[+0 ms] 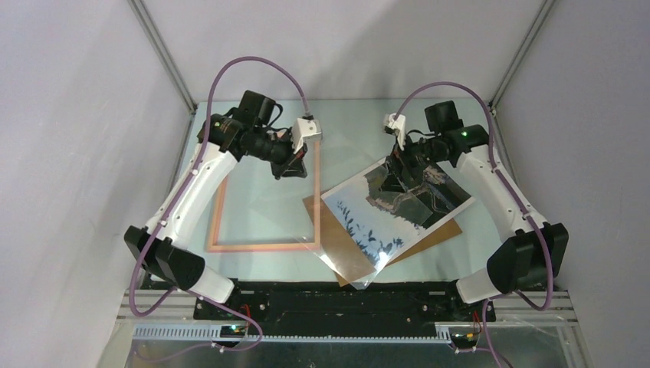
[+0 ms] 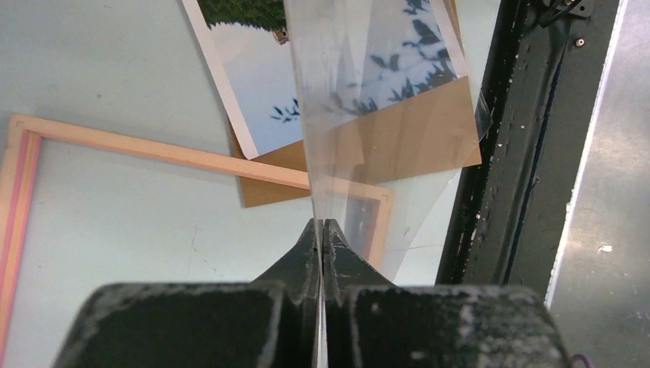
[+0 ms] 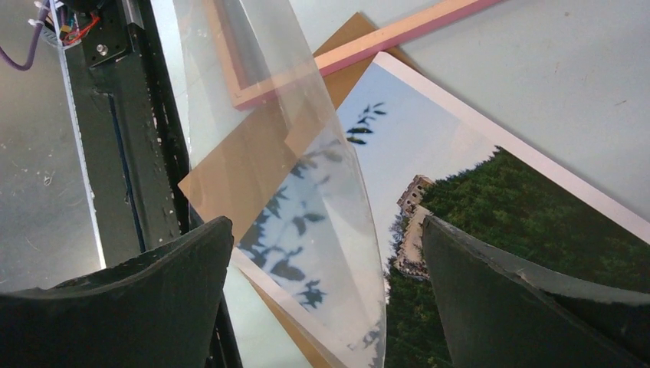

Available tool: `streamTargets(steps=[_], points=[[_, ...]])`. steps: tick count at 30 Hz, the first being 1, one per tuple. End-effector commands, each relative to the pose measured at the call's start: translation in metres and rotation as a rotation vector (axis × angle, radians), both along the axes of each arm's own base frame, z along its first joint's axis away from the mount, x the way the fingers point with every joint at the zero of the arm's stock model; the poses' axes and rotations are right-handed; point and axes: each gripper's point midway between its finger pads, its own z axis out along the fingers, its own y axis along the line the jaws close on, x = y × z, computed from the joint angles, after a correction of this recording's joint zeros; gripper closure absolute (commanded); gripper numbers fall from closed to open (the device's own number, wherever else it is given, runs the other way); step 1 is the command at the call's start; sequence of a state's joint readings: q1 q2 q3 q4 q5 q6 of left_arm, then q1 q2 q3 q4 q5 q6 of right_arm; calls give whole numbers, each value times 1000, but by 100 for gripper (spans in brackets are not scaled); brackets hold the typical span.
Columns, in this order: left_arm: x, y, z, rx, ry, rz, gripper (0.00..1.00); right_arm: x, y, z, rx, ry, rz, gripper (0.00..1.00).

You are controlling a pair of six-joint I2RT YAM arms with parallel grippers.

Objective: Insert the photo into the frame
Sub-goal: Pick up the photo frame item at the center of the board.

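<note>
Left pincer point(image 2: 322, 224) is clamped tight on the edge of a clear, thin plastic pane point(image 2: 345, 115). It holds the pane lifted and tilted over the pale green surface point(image 1: 360, 130), and the sheet bows slightly as it runs toward the near edge. Right pincer point(image 3: 323, 226) stands wide open with the pane's edge between its fingers, hanging over the dark-hill end of the print. Largest on the surface is the thin rectangular salmon-pink picture frame point(image 1: 218, 215), lying flat on the left half. Just beside it lies a plain brown backing board point(image 2: 268, 190), set at an angle, its corner meeting the frame's right side. On the board rests the white-bordered rectangular photo point(image 3: 521, 215) of a dark hill, pale sky and leaf silhouettes. It is askew and outside the frame, and its leafy end lies under the raised pane.
</note>
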State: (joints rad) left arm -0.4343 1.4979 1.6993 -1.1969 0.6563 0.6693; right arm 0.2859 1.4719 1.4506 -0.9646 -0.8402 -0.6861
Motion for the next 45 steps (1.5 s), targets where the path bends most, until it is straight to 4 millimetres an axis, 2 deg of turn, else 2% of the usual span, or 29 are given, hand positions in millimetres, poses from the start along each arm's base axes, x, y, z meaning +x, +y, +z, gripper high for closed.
streamTargets(steps=[1, 7, 12, 16, 22, 28, 31, 36, 38, 39, 40, 41, 42, 43, 45], points=[[-5, -4, 34, -50, -137, -60, 100, 2, 4, 15, 31, -35, 42, 3], [-4, -7, 40, -62, -162, -81, 100, -9, 13, 12, 65, 14, 95, 7], [-2, -11, 45, -79, -165, -94, 100, -18, 20, -1, 75, 76, 131, 16], [1, -12, 43, -74, -167, -95, 100, -22, 21, -1, 97, 108, 144, 30], [5, -13, 40, -69, -158, -95, 100, -26, 23, 8, 149, 123, 158, 55], [9, -15, 35, -65, -140, -91, 100, -33, 23, 10, 167, 147, 171, 82], [13, -16, 35, -63, -138, -85, 100, -35, 22, 10, 164, 157, 172, 100], [28, -14, 41, -56, -133, -23, 98, -37, 17, 21, 202, 169, 155, 100], [38, -11, 46, -57, -125, 27, 76, -37, 16, 29, 226, 170, 139, 100], [44, -11, 49, -67, -118, 49, 54, -36, 16, 35, 240, 169, 125, 100], [49, -6, 52, -73, -115, 74, 45, -37, 17, 39, 259, 173, 124, 100], [53, -7, 56, -90, -107, 93, 23, -36, 18, 46, 282, 178, 111, 100], [61, -2, 57, -98, -101, 121, 12, -37, 18, 52, 295, 172, 105, 100], [64, -1, 63, -118, -94, 143, 3, -33, 19, 57, 316, 184, 83, 100], [72, 6, 69, -141, -83, 192, 1, -28, 21, 68, 348, 189, 46, 100]])
